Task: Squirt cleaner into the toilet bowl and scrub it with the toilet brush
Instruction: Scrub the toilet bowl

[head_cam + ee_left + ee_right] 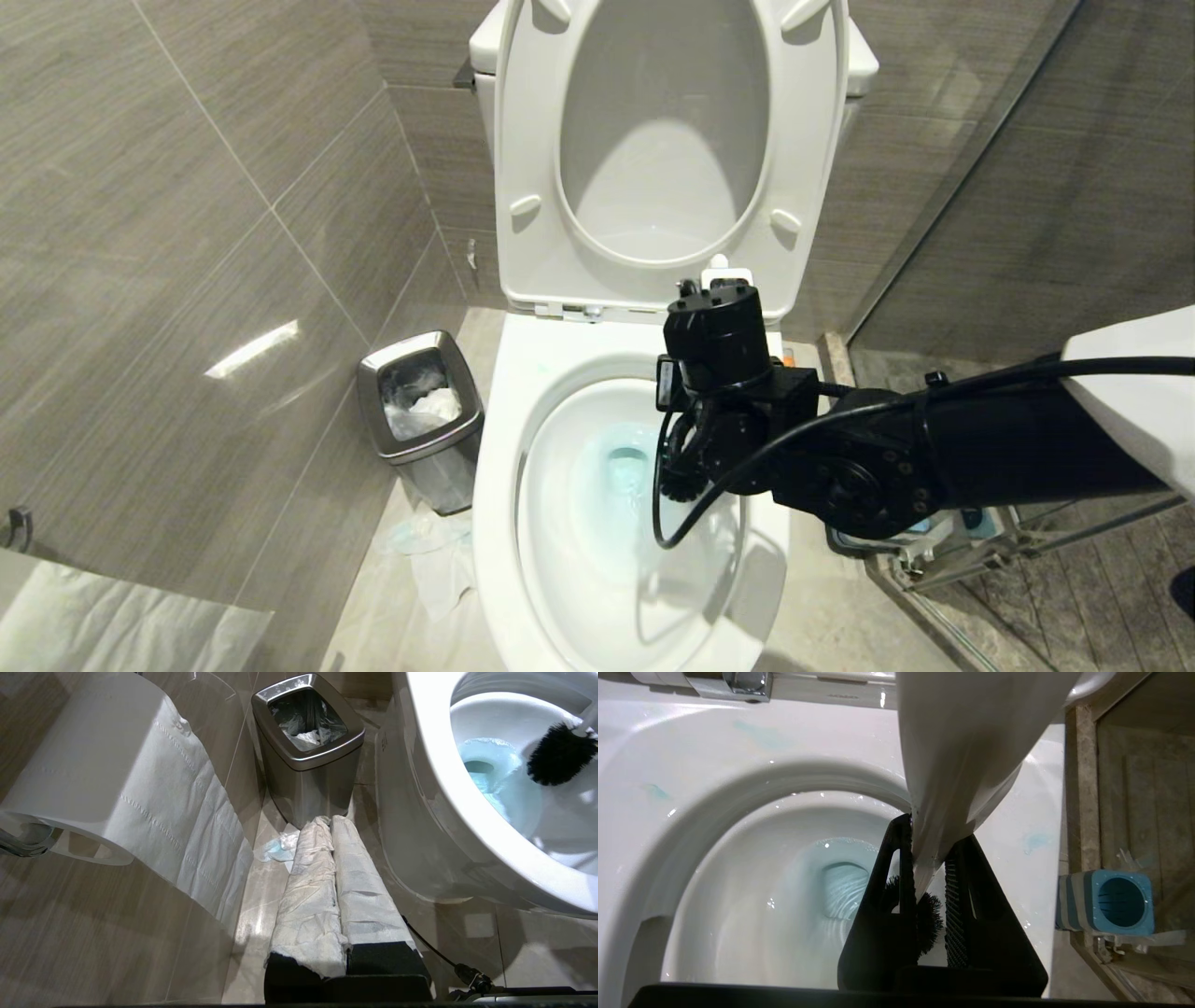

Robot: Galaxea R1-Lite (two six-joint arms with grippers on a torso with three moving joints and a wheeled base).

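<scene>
The white toilet bowl stands open with seat and lid raised, and the water at its bottom is tinted blue. My right gripper reaches in from the right over the bowl's right side. It is shut on the white handle of the toilet brush, fingers pointing down. The black bristle head hangs inside the basin near the right wall, above the water. From the left wrist view the bristles also show inside the bowl. My left gripper, paper-wrapped, is shut and parked low left of the toilet.
A steel waste bin stands on the floor left of the toilet, with crumpled tissue beside it. The blue-topped brush holder sits on the floor right of the bowl by a glass shower partition. A paper roll hangs on the left wall.
</scene>
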